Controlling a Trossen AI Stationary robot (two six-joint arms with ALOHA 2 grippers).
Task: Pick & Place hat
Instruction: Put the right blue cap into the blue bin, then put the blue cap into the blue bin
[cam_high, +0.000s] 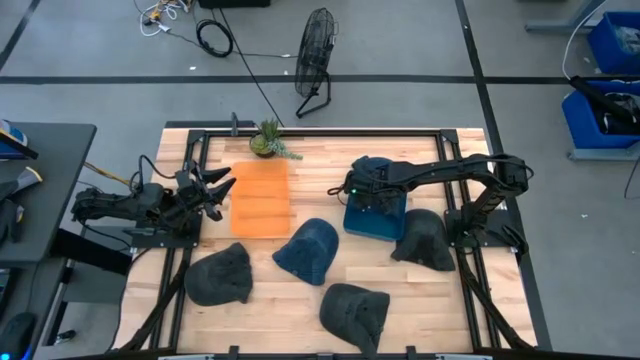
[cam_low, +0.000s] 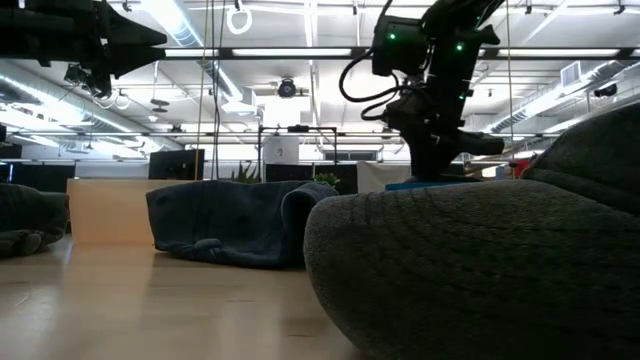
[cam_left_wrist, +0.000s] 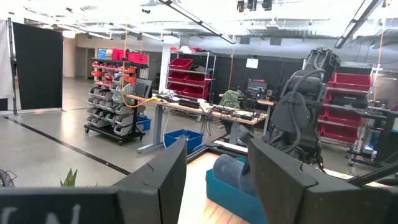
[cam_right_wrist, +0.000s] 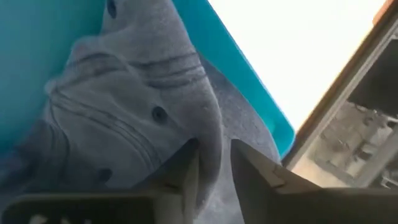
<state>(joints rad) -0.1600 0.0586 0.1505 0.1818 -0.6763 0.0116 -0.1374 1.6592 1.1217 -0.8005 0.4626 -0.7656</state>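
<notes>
A wooden table (cam_high: 300, 310) seen from above, with a robot arm at each side. The right claw (cam_high: 362, 190) reaches over a blue bin (cam_high: 375, 215) near the table's middle, its two fingers opening to let go of a fold of a blue-grey hat (cam_right_wrist: 143, 118) lying inside the bin. The left claw (cam_high: 215, 188) hovers at the left edge of an orange board (cam_high: 260, 198), fingers spread apart, holding nothing. Four more hats lie on the table: a blue hat (cam_high: 308, 250) just in front of the board, a dark hat (cam_high: 220, 274) to its left, another dark hat (cam_high: 355, 312) nearer the front edge, and a fourth (cam_high: 425, 240) beside the bin. A small potted plant (cam_high: 267, 140) stands at the far edge.
</notes>
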